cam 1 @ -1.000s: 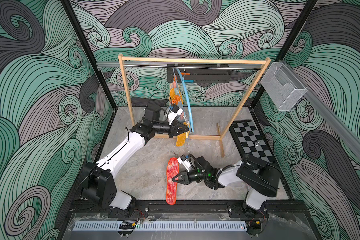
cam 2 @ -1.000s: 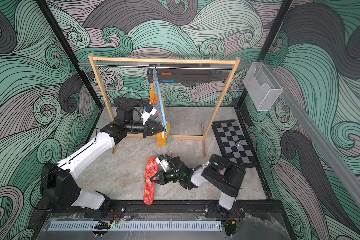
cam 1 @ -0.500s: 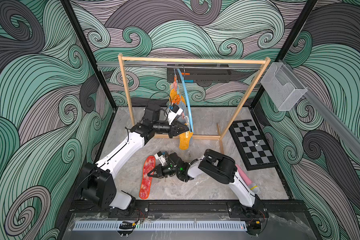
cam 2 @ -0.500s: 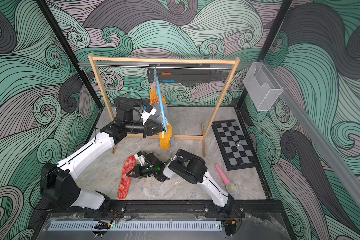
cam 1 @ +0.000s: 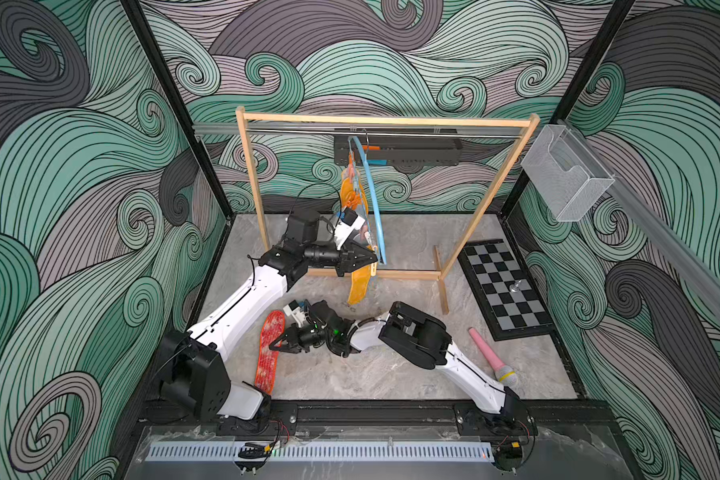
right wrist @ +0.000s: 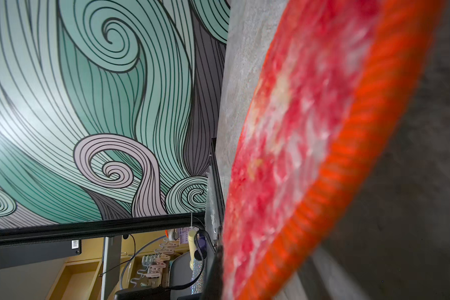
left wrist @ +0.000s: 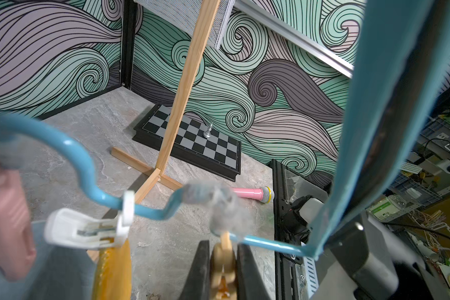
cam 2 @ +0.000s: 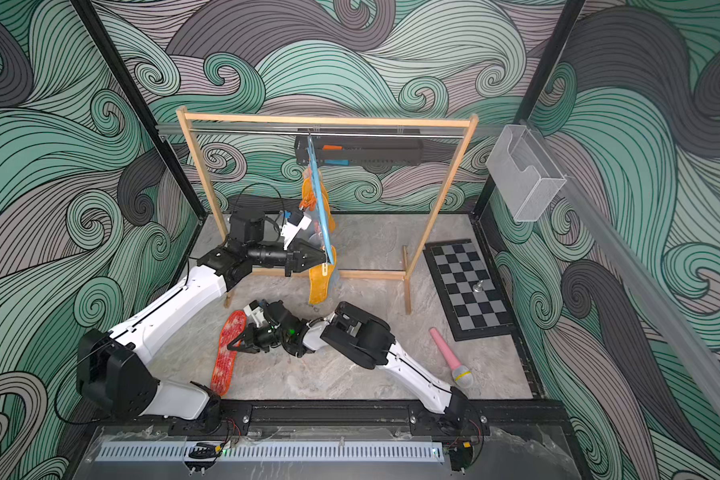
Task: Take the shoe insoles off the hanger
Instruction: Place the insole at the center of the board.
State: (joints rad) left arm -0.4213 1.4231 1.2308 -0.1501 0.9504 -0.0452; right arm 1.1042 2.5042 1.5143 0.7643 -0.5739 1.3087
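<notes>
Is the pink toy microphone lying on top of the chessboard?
No, the pink toy microphone lies on the grey floor beside the chessboard, not on it.

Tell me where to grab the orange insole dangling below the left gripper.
Take the orange insole at its free lower end, pinching across its thin flat faces. Its top sits at a clip on the hanger, with the left gripper shut on it, so only the bottom hangs clear; coming from the open front looks safest.
</notes>
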